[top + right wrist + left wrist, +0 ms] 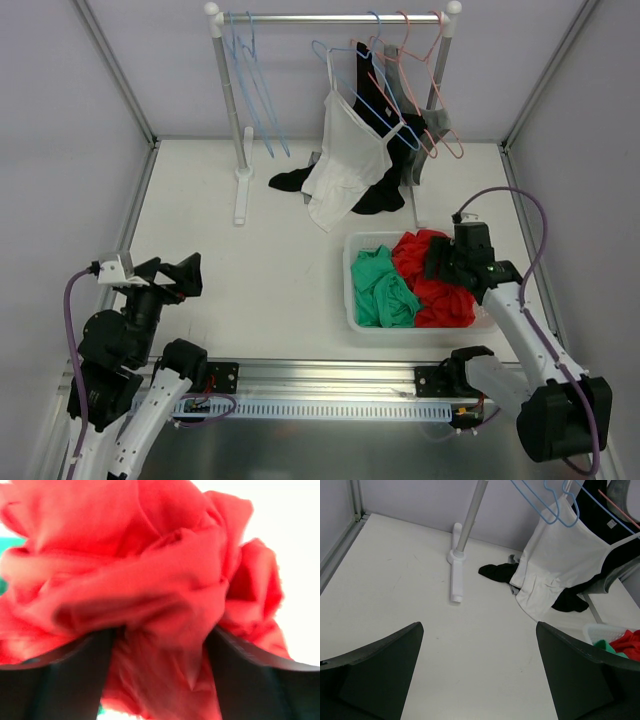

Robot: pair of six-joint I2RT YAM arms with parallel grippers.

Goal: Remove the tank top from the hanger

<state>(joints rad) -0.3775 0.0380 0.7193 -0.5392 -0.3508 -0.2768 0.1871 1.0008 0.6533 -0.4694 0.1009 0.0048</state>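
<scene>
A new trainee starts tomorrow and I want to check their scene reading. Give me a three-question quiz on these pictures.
1. True or false: the white tank top hangs on a blue hanger.
2. Which colour of garment in the bin is the right gripper at? A green, B red, C white.
3. Fill in: the left gripper has its jaws ____ above the table.
Key: 1 true; 2 B; 3 open.
</scene>
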